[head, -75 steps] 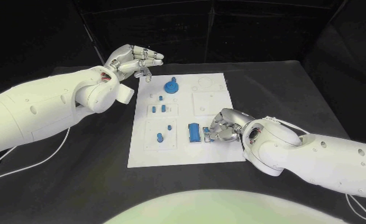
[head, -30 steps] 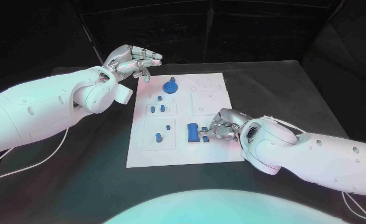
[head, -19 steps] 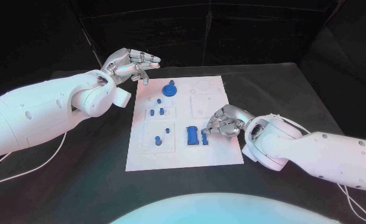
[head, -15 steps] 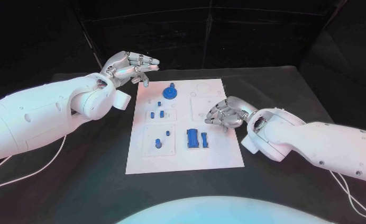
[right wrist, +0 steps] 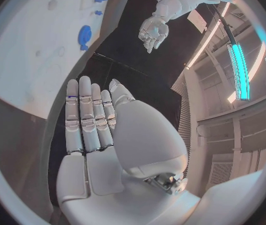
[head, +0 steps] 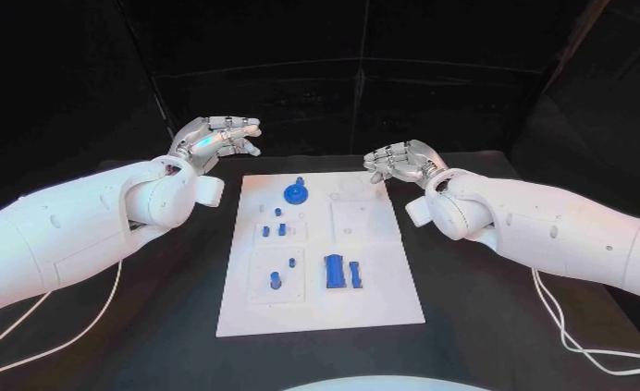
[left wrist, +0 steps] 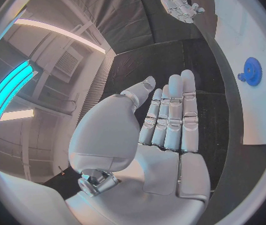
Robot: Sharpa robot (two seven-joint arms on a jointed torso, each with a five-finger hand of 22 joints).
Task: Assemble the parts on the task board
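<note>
1. So, on the left, the robot's left hand (head: 214, 139) is up in the air past the far left corner of the task board (head: 387, 303). Its fingers are straight and close side by side, with the thumb a bit apart, and it holds nothing.
2. Next comes the white board, lying flat in the middle of the black table (head: 507, 317). It looks thin and stiff.
3. On the left side of the board sit a few small blue pegs (head: 274, 225), and two more small blue pieces (head: 275, 280) nearer the robot. I think they are light, hard plastic. They look smooth, so they could slip or roll away. A soft pinch with two fingertips on the sides should do.
4. Near the far edge is a blue gear (head: 295, 191) with a little knob sticking up. I think the knob, or the toothed rim, is the best place to grab it.
5. Toward the middle, nearer the robot, are a wide blue block (head: 335, 271) and a thin blue bar (head: 356, 273) just beside it. They are apart, but not by much, so fingers taking one could bump the other. The long flat sides look best to squeeze.
6. On the right, the right hand (head: 401, 162) is up in the air by the far right corner of the board. Its fingers are straight and close together too, and it is empty.
</note>
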